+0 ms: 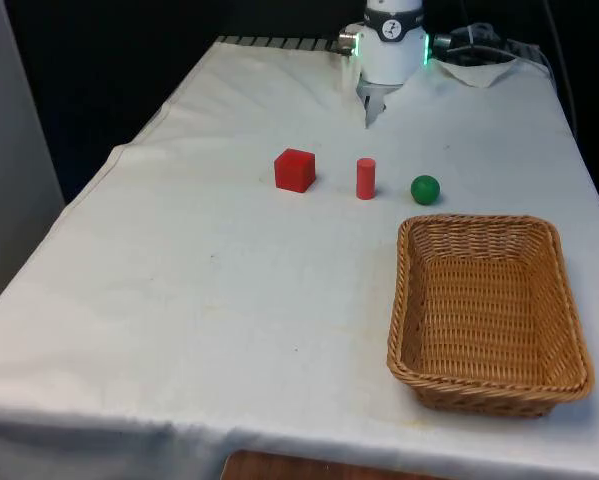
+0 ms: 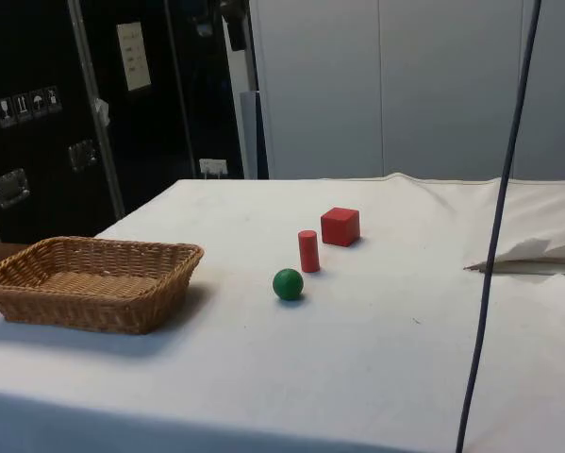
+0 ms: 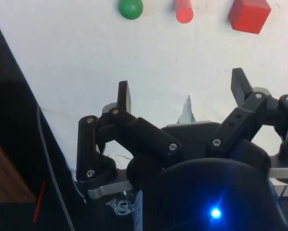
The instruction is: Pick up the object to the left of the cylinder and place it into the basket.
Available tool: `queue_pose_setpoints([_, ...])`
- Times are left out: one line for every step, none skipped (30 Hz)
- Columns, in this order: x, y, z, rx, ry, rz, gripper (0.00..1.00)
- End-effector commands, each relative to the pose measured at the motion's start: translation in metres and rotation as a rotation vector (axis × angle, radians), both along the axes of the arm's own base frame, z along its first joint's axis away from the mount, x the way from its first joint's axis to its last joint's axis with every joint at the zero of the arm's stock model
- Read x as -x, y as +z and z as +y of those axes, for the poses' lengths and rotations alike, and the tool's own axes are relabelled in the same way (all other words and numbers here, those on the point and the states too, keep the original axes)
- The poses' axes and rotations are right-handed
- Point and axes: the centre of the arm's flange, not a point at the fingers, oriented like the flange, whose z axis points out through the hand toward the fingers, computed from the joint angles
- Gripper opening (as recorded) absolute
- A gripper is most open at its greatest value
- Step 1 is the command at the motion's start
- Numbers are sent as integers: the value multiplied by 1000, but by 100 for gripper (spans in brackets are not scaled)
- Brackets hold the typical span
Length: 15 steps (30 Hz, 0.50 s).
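Black fingers of the gripper (image 3: 181, 94) stand wide apart with nothing between them, the white cloth showing in the gap. In the wrist view it hangs above bare tablecloth (image 1: 229, 300), well apart from the row of three small things beyond it.

That row runs across the table's middle: a red cube (image 1: 295, 170), a red cylinder (image 1: 366, 178) standing upright, and a green ball (image 1: 425, 189). In the front view the cube lies to the cylinder's left and the ball to its right, each just beside the cylinder but apart from it. The cube is therefore the thing to be fetched. It sits flat on the cloth, untouched.

A wicker basket (image 1: 407, 300) rests nearer the front edge on the front view's right, near the ball; nothing lies in it that I can see.

As I judge it, the task has not yet begun in earnest: this is the approach, before any grasp. The next move calls for carrying the spread fingers out over the cube, squaring them to two opposite faces, and lowering until they straddle it. The cylinder stands close on one side, so the descent should stay clear of it to avoid toppling it.
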Motion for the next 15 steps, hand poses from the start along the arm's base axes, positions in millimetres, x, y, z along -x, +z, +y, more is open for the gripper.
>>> queue_pose_setpoints([0, -1, 1, 1, 1, 1, 100])
queue_pose_setpoints([0, -4, 5, 3, -3, -5, 100])
queue_pose_setpoints([0, -7, 9, 7, -3, -4, 100])
queue_pose_setpoints([1, -9, 12, 10, -2, -4, 100])
queue_pose_setpoints([1, -11, 13, 11, -2, -4, 100])
queue_pose_setpoints([2, -12, 15, 13, -2, -5, 100])
queue_pose_setpoints([3, -16, 20, 19, 0, -5, 100])
queue_pose_setpoints([4, -17, 21, 22, 0, -7, 100])
queue_pose_setpoints([5, -19, 23, 26, 1, -8, 100])
queue_pose_setpoints([4, -20, 22, 16, 3, 9, 100])
queue_pose_setpoints([6, -21, 25, 29, 2, -8, 100])
queue_pose_setpoints([7, -23, 27, 32, 1, -10, 100])
queue_pose_setpoints([8, -24, 29, 35, 2, -11, 100])
queue_pose_setpoints([9, -26, 31, 39, 2, -13, 100])
queue_pose_setpoints([10, -28, 34, 42, 3, -14, 100])
